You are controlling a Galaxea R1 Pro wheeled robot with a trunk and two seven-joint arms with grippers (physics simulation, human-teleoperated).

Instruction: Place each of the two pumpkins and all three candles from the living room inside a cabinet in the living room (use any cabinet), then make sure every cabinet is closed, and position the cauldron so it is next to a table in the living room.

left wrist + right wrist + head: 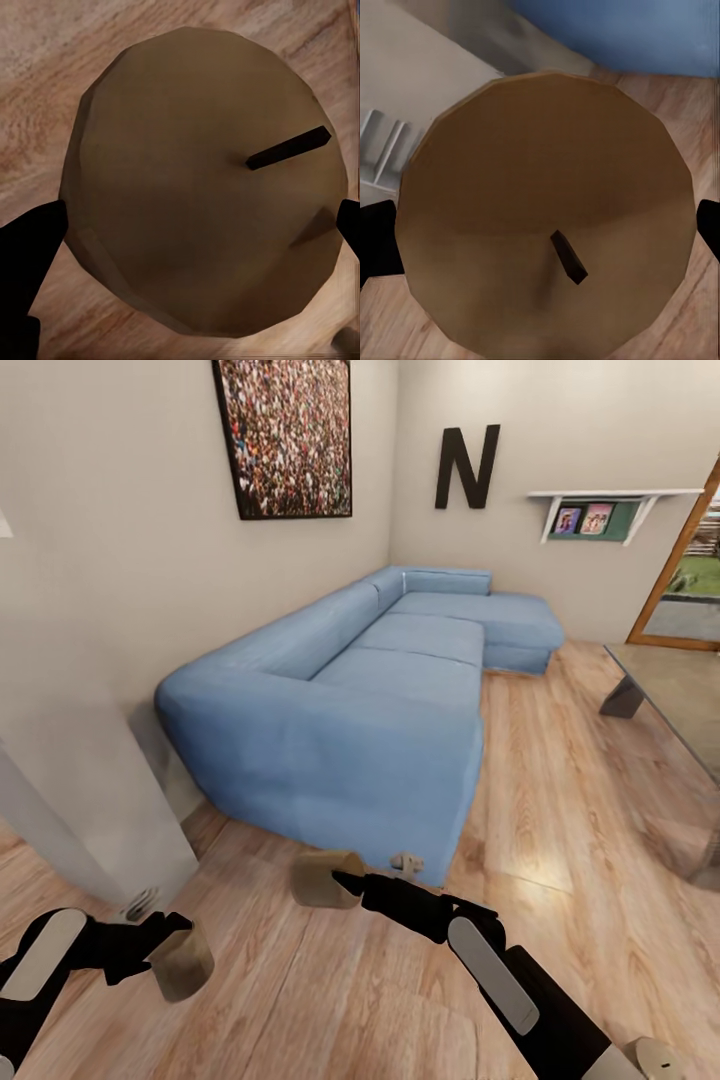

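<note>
- Left gripper (172,952): your fingers pinch one candle (183,962) from both sides. In the left wrist view a dark fingertip (34,240) sits at each edge of the candle's round wick face (202,180), with floor planks behind, so the candle is off the floor and its axis runs along the gripper.
- Right gripper (345,881): it pinches a second candle (322,878), held just in front of the sofa's near corner. The right wrist view shows this candle's round face (547,210) and short wick between the two fingertips (376,240).
- Sofa (370,710): this blue corner sofa fills the middle of the head view, directly ahead of both arms.
- Coffee table: the grey-brown top and one slanted leg lie at the head view's right edge, on your right-arm side and well apart from both candles.
- Key relation: both loads are secured; the cabinet lies outside these pictures, so the coming move is, by judgement, a turn of the base away from the sofa rather than a reach.
</note>
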